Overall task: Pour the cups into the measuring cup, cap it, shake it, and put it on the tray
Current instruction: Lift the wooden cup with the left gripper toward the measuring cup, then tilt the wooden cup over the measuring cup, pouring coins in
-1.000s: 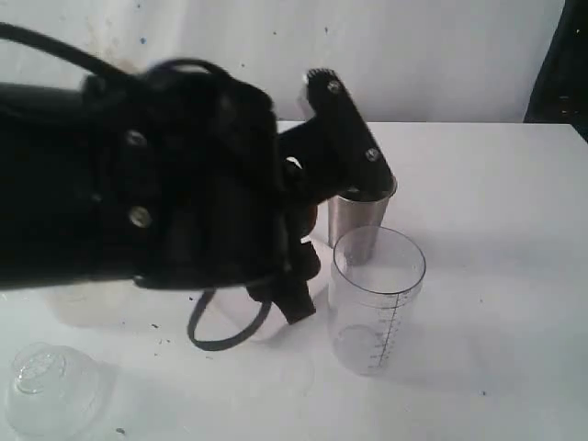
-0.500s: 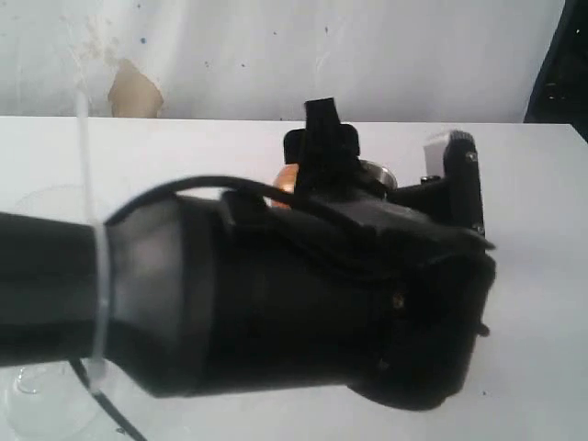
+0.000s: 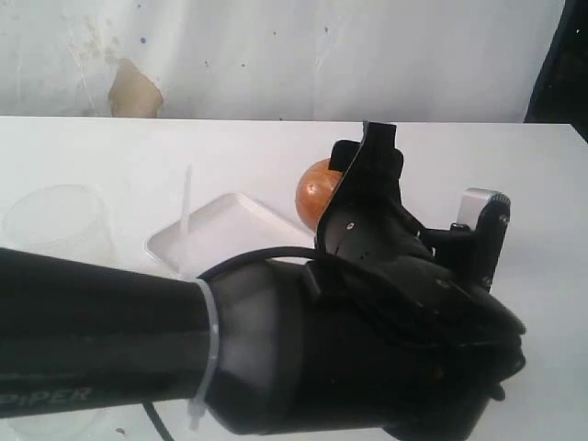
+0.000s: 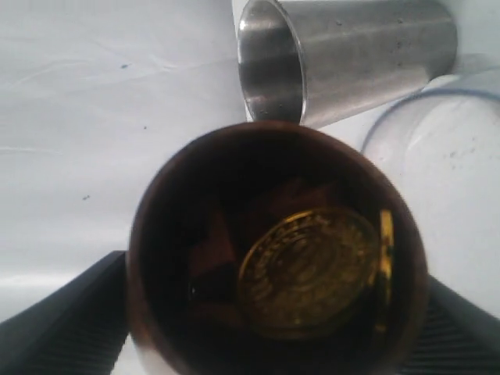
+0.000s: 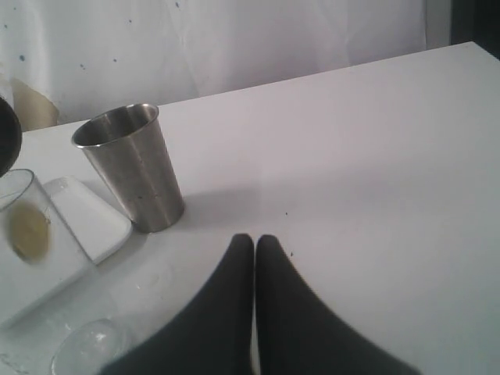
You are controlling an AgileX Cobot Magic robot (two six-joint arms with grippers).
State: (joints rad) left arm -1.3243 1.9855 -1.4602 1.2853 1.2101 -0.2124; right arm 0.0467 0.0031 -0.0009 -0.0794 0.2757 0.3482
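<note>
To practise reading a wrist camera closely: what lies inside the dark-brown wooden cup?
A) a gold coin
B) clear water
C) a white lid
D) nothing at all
A: the left wrist view looks straight into the wooden cup, where a gold coin rests against its inner wall.

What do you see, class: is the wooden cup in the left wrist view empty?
No, the wooden cup holds a gold coin and some dark brown pieces.
</note>
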